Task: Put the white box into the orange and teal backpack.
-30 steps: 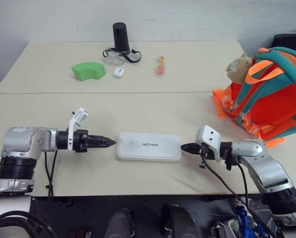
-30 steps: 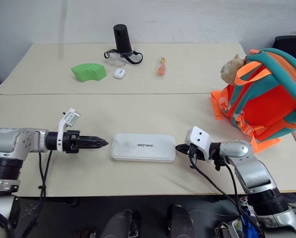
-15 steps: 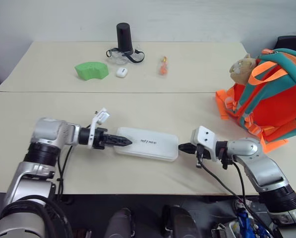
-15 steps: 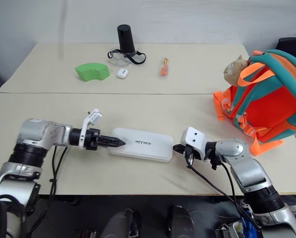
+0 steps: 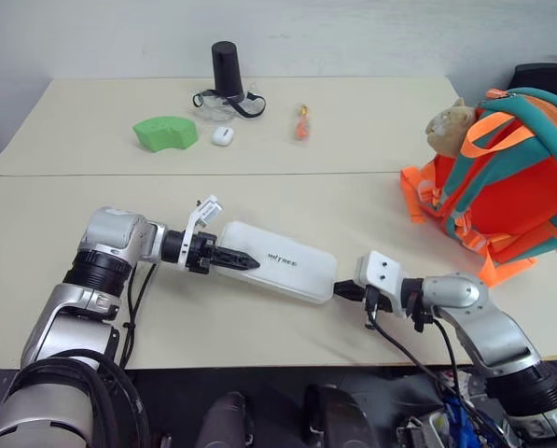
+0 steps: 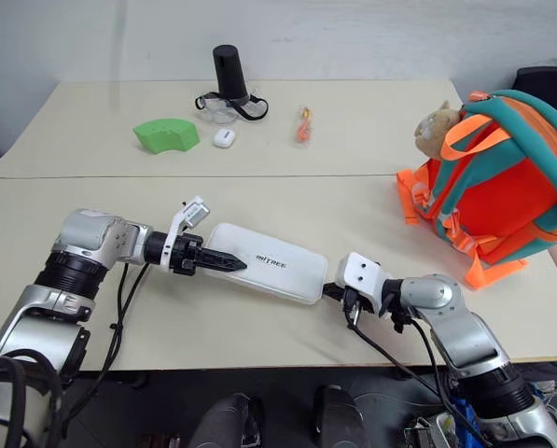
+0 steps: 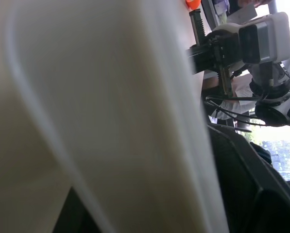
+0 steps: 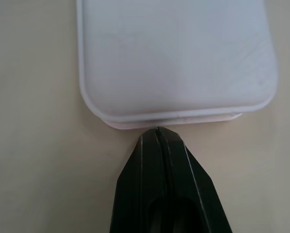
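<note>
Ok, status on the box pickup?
Left gripper clamped on white box end. Right gripper shut, tips against the opposite end. Backpack stands apart on the table's right side; path clear.

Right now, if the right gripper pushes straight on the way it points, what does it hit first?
The near short edge of the large flat white rectangular box. The right gripper, jaws shut, points straight at it, tip at the rim; actual contact is hard to judge.
</note>
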